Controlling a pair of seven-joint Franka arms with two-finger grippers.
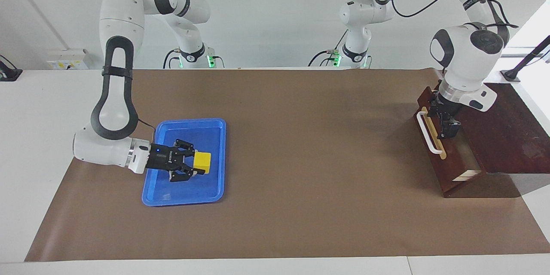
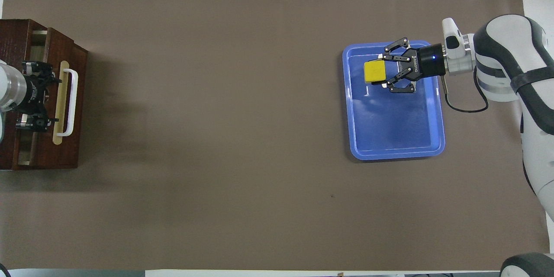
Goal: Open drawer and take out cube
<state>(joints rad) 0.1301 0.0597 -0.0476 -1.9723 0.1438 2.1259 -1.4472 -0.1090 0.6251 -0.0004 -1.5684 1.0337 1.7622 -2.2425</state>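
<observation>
The yellow cube [image 1: 202,161] is between the fingers of my right gripper [image 1: 194,164], which is shut on it just over the blue tray [image 1: 215,189], at the tray's end farther from the robots. In the overhead view the cube [image 2: 375,72] sits at the tips of the right gripper [image 2: 382,72]. The dark wooden drawer [image 1: 435,160] with its white bar handle [image 1: 429,133] stands pulled out of its box at the left arm's end of the table. My left gripper [image 1: 447,131] points down into the drawer's pale inside, fingers spread; it also shows in the overhead view [image 2: 34,96].
The dark wooden box [image 1: 511,133] holding the drawer stands at the table's edge at the left arm's end. Brown paper [image 1: 300,159] covers the table between tray and drawer. The tray [image 2: 394,138] holds nothing but the cube end.
</observation>
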